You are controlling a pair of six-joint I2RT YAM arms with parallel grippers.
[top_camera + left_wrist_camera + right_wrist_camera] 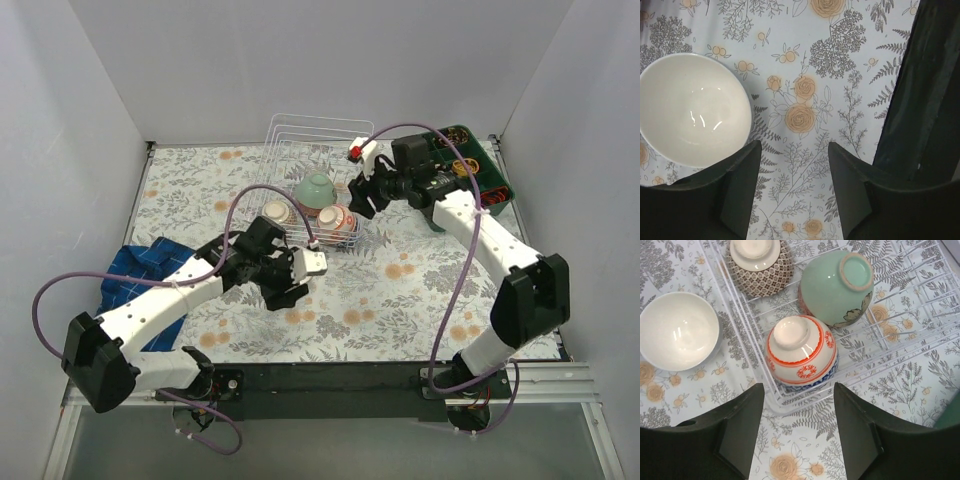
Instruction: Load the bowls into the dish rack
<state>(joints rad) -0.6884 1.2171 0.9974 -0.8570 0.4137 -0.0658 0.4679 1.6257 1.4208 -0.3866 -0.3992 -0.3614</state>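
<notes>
**Bowls: three in the dish rack [300, 138], the plain white bowl [679, 330] just outside it**

The floral tablecloth [400, 290] covers the whole work surface. The dish rack stands toward its far middle, a basket of thin pale wire with upright dividers at the back. To the right, in the far corner, sits a dark green tray [498, 185] (its contents are too small to make out). A blue checked cloth [125, 268] lies crumpled at the left, partly under the left arm.

The right gripper [799, 389] hangs above a corner of the rack, its fingers spread wide with nothing between them. The left gripper [795, 147] hovers over bare tablecloth in front of the rack, likewise parted and empty.

Three bowls rest upside down inside the rack, foot rings up. The mint green bowl [832, 290] is tilted and lies furthest in. The orange-red patterned bowl [800, 347], with a blue band at its rim, sits by the rack's corner, close against the mint one; whether they touch I cannot tell. The dark patterned bowl [760, 267] lies beside them, near the rack's wall.

The plain white bowl stands mouth up on the tablecloth just beyond that wall, next to the dark one. In the left wrist view it lies to the left of the left gripper's fingers, not between them, with its near edge hidden behind one finger.
</notes>
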